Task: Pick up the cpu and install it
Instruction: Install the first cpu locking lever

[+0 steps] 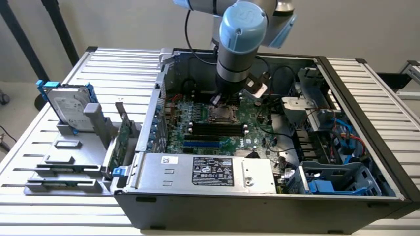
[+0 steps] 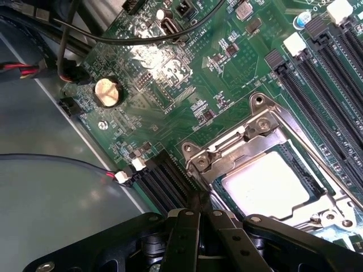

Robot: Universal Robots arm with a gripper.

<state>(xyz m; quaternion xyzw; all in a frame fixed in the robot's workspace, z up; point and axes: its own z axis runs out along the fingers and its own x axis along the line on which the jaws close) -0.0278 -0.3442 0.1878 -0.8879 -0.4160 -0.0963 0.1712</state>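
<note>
The cpu [image 2: 271,184], a flat square chip with a bright silver top, lies inside the metal frame of the socket [image 2: 261,122] on the green motherboard [image 2: 170,73]. My gripper [image 2: 199,205] is shut just beside the socket's corner, over the dark slots, with nothing between its fingers. In the exterior view the gripper [image 1: 220,102] reaches down into the open computer case, right above the socket [image 1: 223,114] in the middle of the board.
A silver hard drive [image 1: 69,105] with blue rails stands on a grey rack at the exterior view's left, with a green expansion card [image 1: 120,143] beside it. The power supply [image 1: 210,172] fills the case's front. Black cables [image 2: 68,51] and a coin battery [image 2: 108,92] lie near the socket.
</note>
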